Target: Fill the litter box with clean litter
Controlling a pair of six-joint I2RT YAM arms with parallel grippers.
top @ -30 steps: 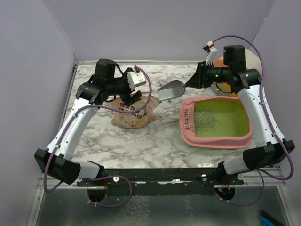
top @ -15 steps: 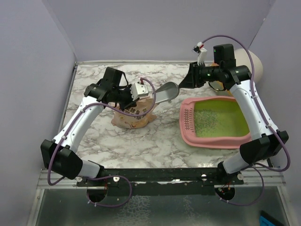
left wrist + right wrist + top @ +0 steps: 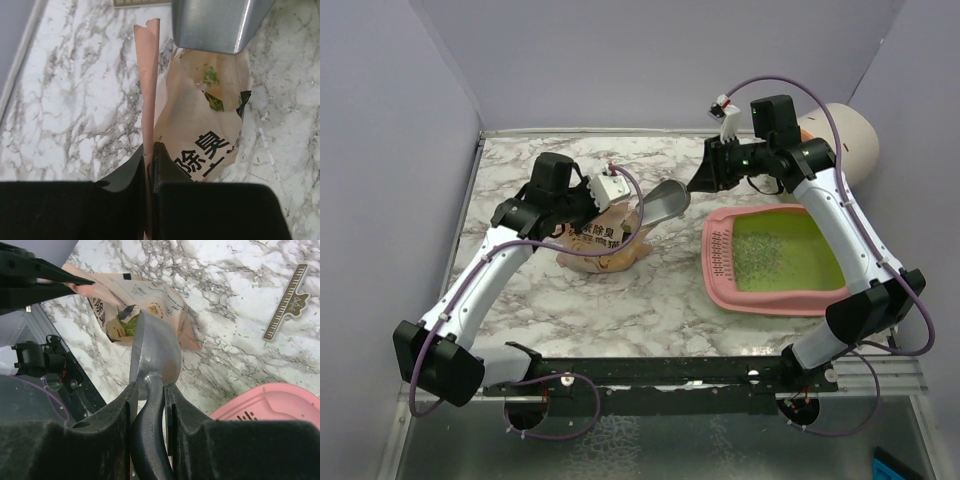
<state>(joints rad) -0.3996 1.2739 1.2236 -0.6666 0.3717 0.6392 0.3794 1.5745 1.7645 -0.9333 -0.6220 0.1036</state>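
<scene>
The pink litter box [image 3: 718, 268] lies on the marble at the right, its green inside holding a thin scatter of clean litter [image 3: 760, 256]. A corner of it shows in the right wrist view [image 3: 272, 405]. My left gripper [image 3: 608, 193] [image 3: 148, 151] is shut on the upright torn edge of the tan printed bag [image 3: 605, 245] [image 3: 205, 135]. Green litter shows inside the bag's mouth [image 3: 210, 77] [image 3: 128, 326]. My right gripper [image 3: 704, 180] [image 3: 150, 390] is shut on the handle of the grey metal scoop [image 3: 666, 200] [image 3: 156, 352], whose bowl hangs at the bag's opening [image 3: 215, 22].
A cream cylinder [image 3: 840, 135] stands at the back right, behind the litter box. A brown bag clip [image 3: 286, 302] lies on the marble beyond the bag. Purple walls close in the table on the left, back and right.
My left gripper has shut on the bag's torn edge and holds it up. The right arm has carried the scoop slightly leftward, at the bag's mouth.
</scene>
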